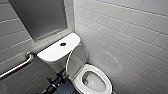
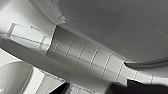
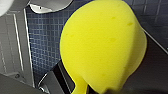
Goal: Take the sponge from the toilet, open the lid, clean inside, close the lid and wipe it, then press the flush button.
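Note:
The white toilet (image 1: 108, 82) stands in a tiled corner. Its lid (image 1: 76, 60) is raised and leans toward the tank (image 1: 53, 52). The oval bowl lies uncovered below it. The round dark flush button (image 1: 63, 44) sits in the middle of the tank top. My left gripper (image 1: 60, 76) is just beside the raised lid's outer edge, on a dark arm coming from below. Glossy white toilet surfaces (image 2: 25, 30) show very near in the left wrist view. The yellow sponge (image 3: 102, 42) is squeezed at its base in my right gripper (image 3: 96, 90), above the floor.
A metal grab bar (image 1: 17, 66) runs along the left wall beside the tank. A dark framed panel (image 1: 40, 17) hangs above it. White wall tiles (image 1: 125, 37) close in the right side. Dark blue small floor tiles (image 3: 45, 37) lie beneath the sponge.

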You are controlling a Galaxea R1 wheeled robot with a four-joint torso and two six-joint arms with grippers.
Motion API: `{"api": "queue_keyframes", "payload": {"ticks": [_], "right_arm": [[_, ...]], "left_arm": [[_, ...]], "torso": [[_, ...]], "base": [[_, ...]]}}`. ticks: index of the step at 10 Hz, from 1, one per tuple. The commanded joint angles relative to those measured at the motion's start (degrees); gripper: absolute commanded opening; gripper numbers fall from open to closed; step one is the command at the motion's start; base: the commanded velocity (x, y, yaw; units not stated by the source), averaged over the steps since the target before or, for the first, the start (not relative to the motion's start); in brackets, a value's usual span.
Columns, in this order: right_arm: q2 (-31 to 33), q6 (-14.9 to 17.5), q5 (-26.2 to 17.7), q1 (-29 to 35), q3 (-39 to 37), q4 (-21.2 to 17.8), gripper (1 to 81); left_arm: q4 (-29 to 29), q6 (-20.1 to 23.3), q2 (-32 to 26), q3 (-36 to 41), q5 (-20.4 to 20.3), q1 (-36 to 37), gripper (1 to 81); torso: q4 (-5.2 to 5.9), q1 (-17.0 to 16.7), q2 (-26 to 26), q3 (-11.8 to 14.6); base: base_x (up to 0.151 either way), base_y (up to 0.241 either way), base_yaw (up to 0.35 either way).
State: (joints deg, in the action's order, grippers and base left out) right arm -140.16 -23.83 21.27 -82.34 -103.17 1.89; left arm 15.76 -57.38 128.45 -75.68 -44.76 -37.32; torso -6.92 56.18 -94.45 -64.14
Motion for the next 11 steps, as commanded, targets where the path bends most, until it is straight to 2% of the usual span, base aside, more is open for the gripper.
{"api": "queue_keyframes", "payload": {"ticks": [1, 4, 5, 6, 8, 9, 10, 11], "right_arm": [[2.0, 0.1, -3.1, 0.1, 1.1, 1.5, 1.0], [2.0, 0.1, -3.1, 0.1, 1.0, 1.5, 1.0], [2.0, 0.2, -3.1, 0.0, 1.1, 1.5, 1.0], [2.0, 0.4, -3.1, 0.1, 0.8, 1.5, 1.0], [2.2, 0.4, -3.3, 0.2, -0.4, 2.5, 1.0], [2.3, 0.2, -3.5, 0.3, -0.6, 3.9, 1.0], [2.6, 0.2, -3.6, 0.2, -0.6, 4.4, 1.0], [3.0, 0.3, -3.6, 0.1, -0.4, 4.6, 1.0]], "left_arm": [[-3.1, 0.2, -4.2, 2.4, -0.8, 4.6, 81.1], [-4.7, 0.3, -6.0, 2.0, -0.7, 2.0, 81.1], [-6.8, 0.4, -6.0, 2.2, -0.2, 1.4, 81.1], [-13.1, 0.7, -5.7, 1.7, 2.5, 0.7, 81.1], [-39.2, 0.3, -5.0, -1.1, 18.8, 0.0, 81.1], [-49.6, 0.1, -4.8, -0.1, 28.2, -1.1, 81.1], [-56.1, 0.1, -4.4, 0.5, 34.5, -3.0, 81.1], [-61.3, 0.2, -4.5, 1.1, 38.6, -4.8, 81.1]], "torso": [[0.00, 0.0, 0.0, 0.0], [0.00, 0.0, 0.0, 0.0], [0.00, 0.0, 0.0, 0.0], [0.00, 0.0, 0.0, 0.0], [0.00, 0.0, 0.0, 0.0], [0.00, 0.0, 0.0, 0.0], [0.00, 0.0, 0.0, 0.0], [0.00, 0.0, 0.0, 0.0]], "base": [[0.000, 0.000, 0.000], [0.000, 0.000, 0.000], [0.000, 0.000, 0.000], [0.000, 0.000, 0.000], [0.000, 0.000, 0.000], [0.000, 0.000, 0.000], [0.000, 0.000, 0.000], [0.000, 0.000, 0.000]]}}
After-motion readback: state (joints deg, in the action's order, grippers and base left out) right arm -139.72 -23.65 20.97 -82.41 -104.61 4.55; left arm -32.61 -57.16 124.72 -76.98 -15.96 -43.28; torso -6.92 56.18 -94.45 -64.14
